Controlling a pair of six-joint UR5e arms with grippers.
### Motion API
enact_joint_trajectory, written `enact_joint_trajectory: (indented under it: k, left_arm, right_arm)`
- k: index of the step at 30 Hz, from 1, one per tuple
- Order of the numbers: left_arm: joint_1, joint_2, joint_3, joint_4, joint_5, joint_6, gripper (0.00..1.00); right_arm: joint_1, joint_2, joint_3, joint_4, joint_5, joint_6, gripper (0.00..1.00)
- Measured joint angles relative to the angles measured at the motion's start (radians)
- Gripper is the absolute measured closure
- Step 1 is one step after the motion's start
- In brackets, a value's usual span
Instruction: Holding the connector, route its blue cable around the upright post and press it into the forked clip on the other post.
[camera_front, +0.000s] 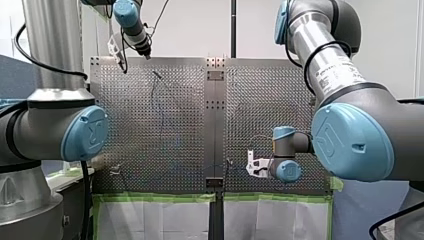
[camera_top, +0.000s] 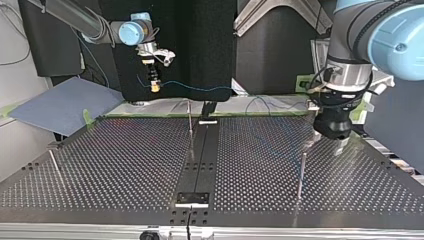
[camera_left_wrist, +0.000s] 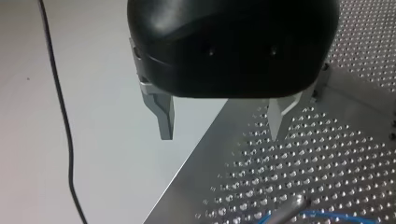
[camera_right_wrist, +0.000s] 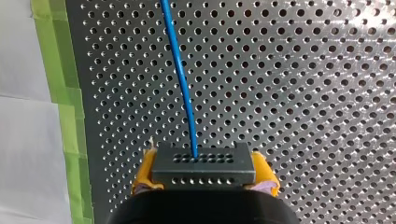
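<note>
In the right wrist view my right gripper (camera_right_wrist: 203, 181) is shut on a dark connector (camera_right_wrist: 201, 164), one yellow pad (camera_right_wrist: 145, 168) on each side. The blue cable (camera_right_wrist: 180, 70) leaves the connector's face and runs ahead over the perforated plate. In the top view this gripper (camera_top: 155, 85) hangs above the table's far edge, and the cable (camera_top: 210, 90) trails to the right. My left gripper (camera_left_wrist: 222, 128) is open, with nothing between its metal fingers, and hovers at the plate's edge. A post tip (camera_left_wrist: 289, 209) with blue cable against it lies ahead of it. In the top view it (camera_top: 334, 137) stands beside a thin post (camera_top: 301, 172).
More thin posts stand at the top view's middle (camera_top: 190, 125) and left (camera_top: 55, 165). A dark centre strip (camera_top: 200, 160) splits the perforated table (camera_top: 125, 165). Green tape (camera_right_wrist: 58, 93) lines the plate's edge. A black lead (camera_left_wrist: 60, 116) lies off the table beside my left gripper.
</note>
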Motion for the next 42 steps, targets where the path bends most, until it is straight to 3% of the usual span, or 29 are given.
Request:
enact_joint_trajectory:
  k: [4,14,42]
  left_arm:
    - [0.003,0.000,0.000,-0.004,-0.021,-0.007,0.00]
    - [0.012,-0.002,0.000,-0.019,-0.027,-0.033,0.00]
    - [0.014,-0.029,-0.002,-0.022,-0.029,-0.033,0.00]
  right_arm:
    - [0.000,0.000,0.000,0.001,0.000,-0.001,1.00]
    - [0.002,0.000,0.000,0.001,0.000,-0.001,1.00]
    - [0.002,0.000,0.000,0.002,0.000,-0.001,1.00]
